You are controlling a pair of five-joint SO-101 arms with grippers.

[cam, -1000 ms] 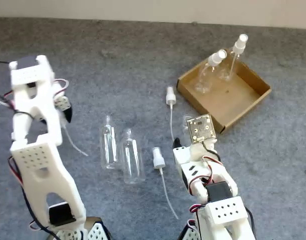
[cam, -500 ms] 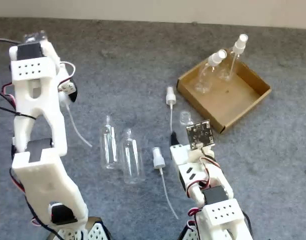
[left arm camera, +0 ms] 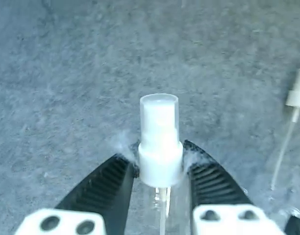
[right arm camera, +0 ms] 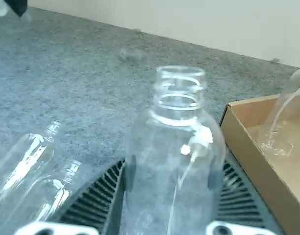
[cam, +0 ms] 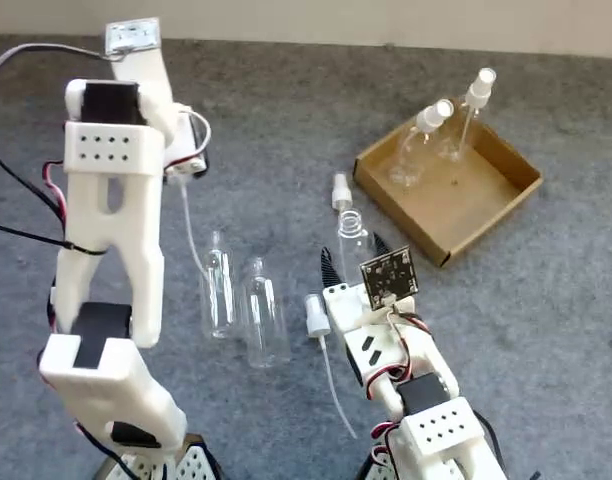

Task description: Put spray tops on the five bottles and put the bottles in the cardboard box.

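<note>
Clear plastic bottle (right arm camera: pixel 174 142), round-shouldered with an open threaded neck, stands upright near centre, clamped in your right gripper (right arm camera: pixel 173 169). Farther left, your left gripper (left arm camera: pixel 161 159) pinches a smooth white spray top (left arm camera: pixel 160 137). Far right sits the shallow brown cardboard box (cam: pixel 506 215).

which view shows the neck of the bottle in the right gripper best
Right wrist view: the bottle is close up, its threaded neck open and uncapped. The high view shows it farther off, from above.

Soft even light, faint shadows, small glints on bottle (right arm camera: pixel 172 147)
</note>
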